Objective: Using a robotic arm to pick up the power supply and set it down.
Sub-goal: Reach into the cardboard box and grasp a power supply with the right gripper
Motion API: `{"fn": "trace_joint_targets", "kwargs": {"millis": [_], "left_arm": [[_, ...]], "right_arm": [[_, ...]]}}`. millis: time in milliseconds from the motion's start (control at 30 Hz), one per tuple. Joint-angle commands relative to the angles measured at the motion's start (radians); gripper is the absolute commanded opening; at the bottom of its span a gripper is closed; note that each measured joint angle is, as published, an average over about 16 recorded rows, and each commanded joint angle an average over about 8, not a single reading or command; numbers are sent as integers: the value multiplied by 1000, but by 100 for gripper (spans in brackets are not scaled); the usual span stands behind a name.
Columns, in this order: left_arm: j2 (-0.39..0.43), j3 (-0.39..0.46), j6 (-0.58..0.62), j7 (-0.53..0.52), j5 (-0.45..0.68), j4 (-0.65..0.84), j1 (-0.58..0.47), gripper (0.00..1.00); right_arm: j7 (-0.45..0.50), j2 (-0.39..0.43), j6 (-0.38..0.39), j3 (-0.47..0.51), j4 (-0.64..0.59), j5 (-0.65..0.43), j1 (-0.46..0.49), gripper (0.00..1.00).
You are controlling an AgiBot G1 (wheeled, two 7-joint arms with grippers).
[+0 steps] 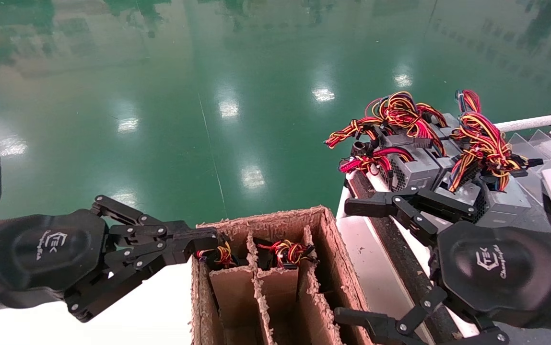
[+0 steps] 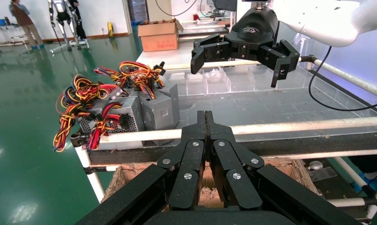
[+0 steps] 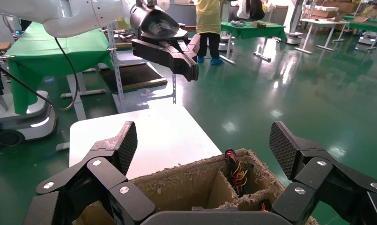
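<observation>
Power supply (image 1: 416,170) sits among others on the conveyor rack, wires up, untouched. Right tool (image 1: 366,261) hovers spread wide beside the cardboard box (image 1: 337,249), apparently ready to grasp. Left tool (image 1: 203,242), fingers pressed together, waits at the box's corner.

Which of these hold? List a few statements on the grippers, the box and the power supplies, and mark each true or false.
1. The left gripper is shut, at the box's left edge. True.
2. The right gripper holds a power supply. False: it is wide open and empty.
3. Wires show in the box's far compartments. True.
4. The power supplies are piled on the floor. False: they sit on the bench to the robot's right.
5. The box has no dividers. False: cardboard walls split it into compartments.
</observation>
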Motion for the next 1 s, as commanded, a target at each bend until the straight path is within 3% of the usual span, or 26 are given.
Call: {"fn": "trace_joint_targets", "kwargs": {"millis": [33, 633, 1000], "left_arm": [[0, 0, 0, 0, 0, 0, 0, 100], [0, 0, 0, 0, 0, 0, 0, 100], [0, 0, 0, 0, 0, 0, 0, 100]], "right_arm": [[0, 0, 0, 0, 0, 0, 0, 100], [1, 2, 4, 0, -5, -2, -1, 100], [-20, -7, 25, -22, -96, -72, 14, 100]]}}
